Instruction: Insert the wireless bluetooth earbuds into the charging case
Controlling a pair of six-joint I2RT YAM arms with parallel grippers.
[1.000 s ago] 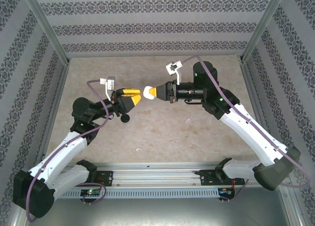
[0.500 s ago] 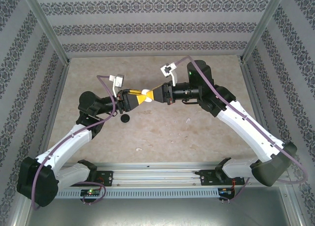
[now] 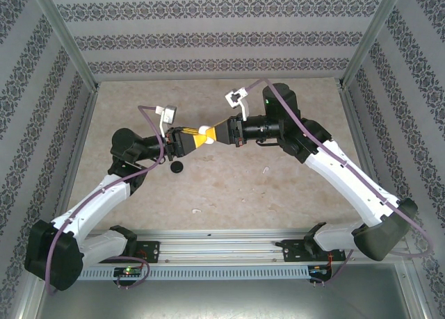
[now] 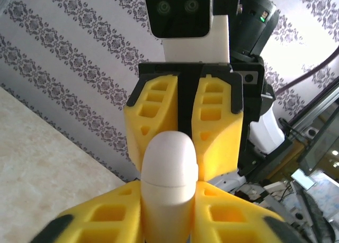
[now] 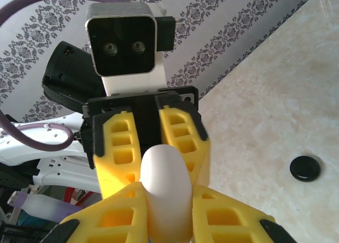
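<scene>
The left gripper (image 4: 168, 206) and the right gripper (image 5: 165, 211) meet tip to tip above the table (image 3: 292, 201), and both pinch the white charging case (image 3: 206, 131). From the case, the black disc (image 3: 177, 166) lies at 7 o'clock, one white earbud (image 3: 265, 170) at 4 o'clock and the second white earbud (image 3: 196, 211) at 6 o'clock.

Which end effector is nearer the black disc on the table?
Left. The left end effector is just above and right of the black disc in the top view; the right end effector, gripping the same charging case, sits farther right.
</scene>
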